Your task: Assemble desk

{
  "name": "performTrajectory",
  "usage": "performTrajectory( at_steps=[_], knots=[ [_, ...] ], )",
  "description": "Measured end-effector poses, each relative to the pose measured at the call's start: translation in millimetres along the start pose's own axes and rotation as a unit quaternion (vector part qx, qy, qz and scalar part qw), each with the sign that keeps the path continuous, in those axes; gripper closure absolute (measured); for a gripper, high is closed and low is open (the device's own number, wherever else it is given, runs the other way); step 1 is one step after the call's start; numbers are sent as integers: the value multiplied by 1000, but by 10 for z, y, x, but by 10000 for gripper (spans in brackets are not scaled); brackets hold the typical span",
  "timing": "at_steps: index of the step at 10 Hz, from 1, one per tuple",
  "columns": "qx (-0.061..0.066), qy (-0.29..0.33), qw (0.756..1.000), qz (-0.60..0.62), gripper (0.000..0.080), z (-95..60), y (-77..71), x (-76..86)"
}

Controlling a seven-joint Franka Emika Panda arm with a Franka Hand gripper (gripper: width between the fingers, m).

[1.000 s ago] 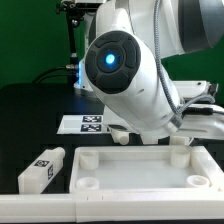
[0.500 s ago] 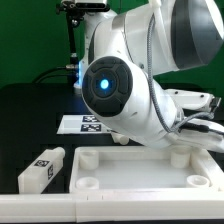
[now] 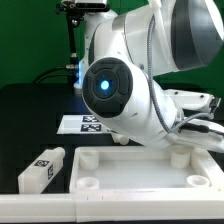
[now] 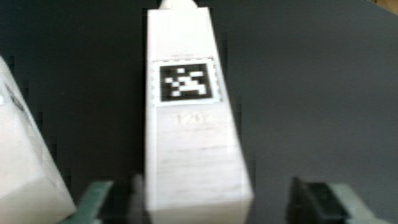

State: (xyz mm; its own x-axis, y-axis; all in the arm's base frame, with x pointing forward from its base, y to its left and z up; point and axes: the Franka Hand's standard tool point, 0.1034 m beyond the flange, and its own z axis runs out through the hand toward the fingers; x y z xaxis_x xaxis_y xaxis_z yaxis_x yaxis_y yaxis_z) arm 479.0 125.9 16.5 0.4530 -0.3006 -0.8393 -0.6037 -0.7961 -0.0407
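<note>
Over the black table (image 3: 30, 110), arm (image 3: 130, 90) has swung; end effector (image 4: 217, 203) spread, framing a leg (image 4: 187, 110).

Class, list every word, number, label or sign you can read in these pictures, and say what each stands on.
No words or numbers can be read anywhere.
Leg in the wrist view: a black-and-white square tag, a pattern and not text; the faint marks under it are too blurred to read.
Leg at the exterior view's left: a square pattern, no lettering.
Marker board: square patterns only.

Exterior view faces the arm (image 3: 130, 90) closely; wrist view looks between its fingers (image 4: 107, 205) onto a leg (image 4: 187, 130)
</note>
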Motion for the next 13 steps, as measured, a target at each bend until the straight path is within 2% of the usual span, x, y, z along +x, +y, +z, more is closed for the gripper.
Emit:
performTrajectory(
  at_steps=[1, 2, 3, 4, 5, 6, 7, 8, 10, 11, 12, 13],
  knots=[
    [0, 0, 1000, 0, 551, 0, 0, 0],
    [0, 3, 1000, -1, 551, -15, -16, -5],
    [2, 10, 1000, -7, 734, -83, -59, -51],
    [3, 13, 1000, -10, 780, -147, -76, -100],
    [7, 30, 999, -19, 780, -264, -117, -171],
    [18, 70, 997, -27, 795, -440, -146, -300],
    [24, 93, 995, -29, 798, -547, -118, -446],
    [31, 128, 991, -30, 798, -579, -133, -457],
    [30, 124, 991, -28, 798, -546, -115, -448],
    [27, 124, 991, -37, 698, -536, -118, -443],
    [9, 121, 987, -103, 698, -493, -174, -398],
    [1, 106, 979, -177, 515, -454, -240, -322]
  ],
)
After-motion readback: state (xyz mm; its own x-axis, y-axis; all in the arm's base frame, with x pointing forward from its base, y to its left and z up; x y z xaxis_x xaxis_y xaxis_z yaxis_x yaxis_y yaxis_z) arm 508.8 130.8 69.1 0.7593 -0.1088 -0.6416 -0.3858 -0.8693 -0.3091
